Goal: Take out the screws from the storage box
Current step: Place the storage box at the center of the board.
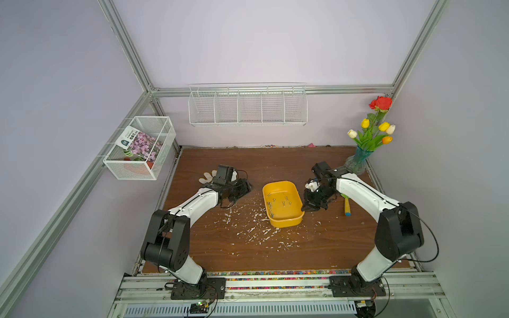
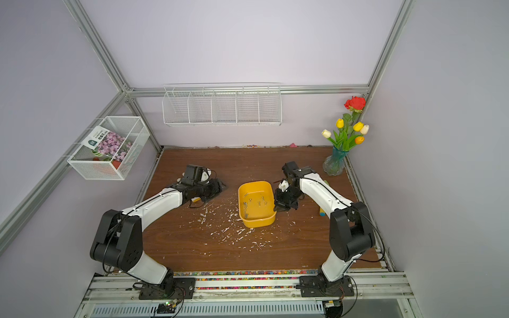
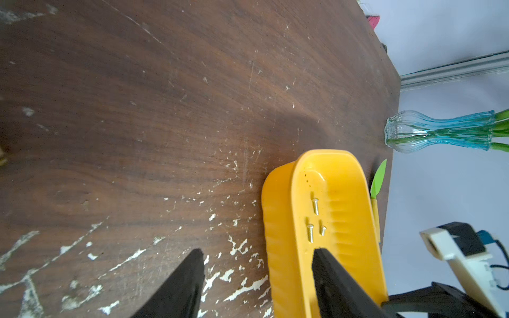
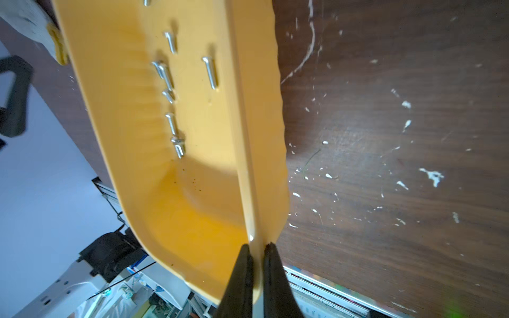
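Rim of storage box (image 4: 249,165) pinched by right hand (image 4: 257,247); box seemingly tilted.

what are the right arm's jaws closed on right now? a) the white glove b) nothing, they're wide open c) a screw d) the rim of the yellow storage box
d: in the right wrist view the right arm's jaws pinch the rim of the yellow storage box, one on each side of its wall, while the screws lie loose inside.

glove (image 1: 206,176): mostly hidden behind left arm (image 1: 198,201) | storage box (image 4: 110,96): cut by right-wrist picture's edge | screws (image 1: 283,203): count unclear
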Robot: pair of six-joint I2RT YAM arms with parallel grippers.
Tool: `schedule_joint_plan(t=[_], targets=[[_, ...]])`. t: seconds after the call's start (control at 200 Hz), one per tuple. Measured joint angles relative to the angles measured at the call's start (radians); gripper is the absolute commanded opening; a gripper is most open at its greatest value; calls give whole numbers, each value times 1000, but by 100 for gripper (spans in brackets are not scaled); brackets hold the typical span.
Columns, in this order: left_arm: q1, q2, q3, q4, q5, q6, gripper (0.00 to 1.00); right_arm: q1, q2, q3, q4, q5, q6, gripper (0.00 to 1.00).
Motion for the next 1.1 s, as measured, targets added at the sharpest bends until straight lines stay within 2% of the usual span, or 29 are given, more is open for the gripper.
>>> schedule_joint_plan(t=[0.3,0.585,0.72,0.76,0.78,0.82,0.84,0.865,0.95,1.1], targets=[[0,-39,-57,-6,5,4,67,123,-64,-188,177,64,121,0],[0,-39,-64,-15,7,5,67,227,-69,-239,295,95,216,0],[0,-39,-64,-19,7,5,67,241,-71,-245,318,96,234,2],[0,-39,-64,-19,7,5,67,241,-72,-248,321,93,235,5],[0,-39,-64,-19,8,5,67,241,-74,-249,323,93,235,9],[0,-39,-64,-19,8,5,67,242,-75,-252,325,92,235,22],[0,-39,-64,-19,9,5,67,242,-76,-252,325,92,235,32],[0,-39,-65,-19,10,5,67,242,-76,-252,325,93,235,38],[0,-39,-68,-18,10,5,67,254,-74,-263,312,93,225,45],[0,-39,-70,-18,10,4,67,267,-79,-270,273,101,212,50]])
